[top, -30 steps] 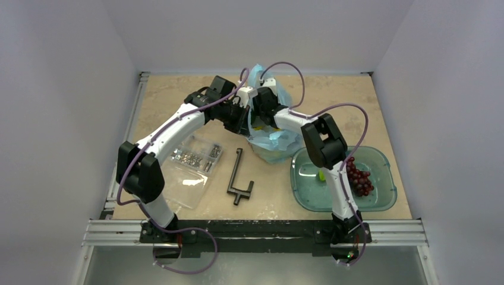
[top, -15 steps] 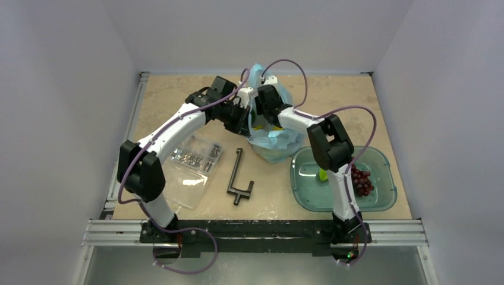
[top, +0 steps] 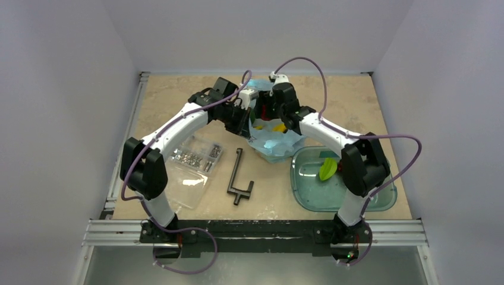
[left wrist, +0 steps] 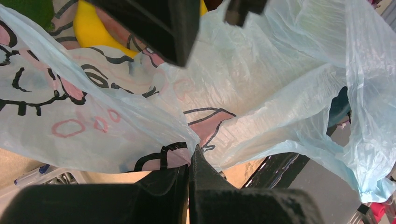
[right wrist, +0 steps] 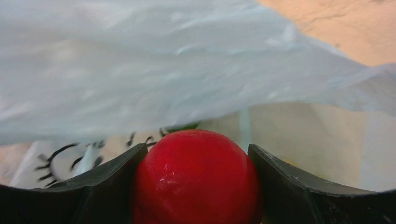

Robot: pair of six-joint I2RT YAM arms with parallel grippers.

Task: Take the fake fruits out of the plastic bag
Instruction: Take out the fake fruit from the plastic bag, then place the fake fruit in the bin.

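**Where both arms meet at the bag: holdings of the table**

Where the two arms converge at the far middle of the table [top: 178,101], the following items are on record.

1. plastic bag [top: 270,142]: light blue, thin and crinkled, printed in red and black. It sits far of centre with its mouth open upward, and both arms are at it.
2. left gripper [left wrist: 190,156]: at the bag's left side, its fingers pressed together on a fold of the printed film.
3. right gripper [right wrist: 196,148]: enters the bag mouth from the right, with one finger on each side of the red apple, clamped against it.
4. red apple [right wrist: 196,182]: glossy and round, held between the right fingers, with bag film just above and behind it. Whether it is clear of the bag cannot be told.
5. yellow banana [top: 279,127]: inside the open bag, just beside the right gripper.
6. green piece [top: 327,169]: lies in the tray's far left part, beside the right arm.
7. tray [top: 309,199]: teal and translucent, near right of the bag.
8. box of screws [top: 193,163]: clear and flat, left of the plastic bag and well apart from it.
9. black tool [top: 239,178]: lies flat between the box of screws and the tray.
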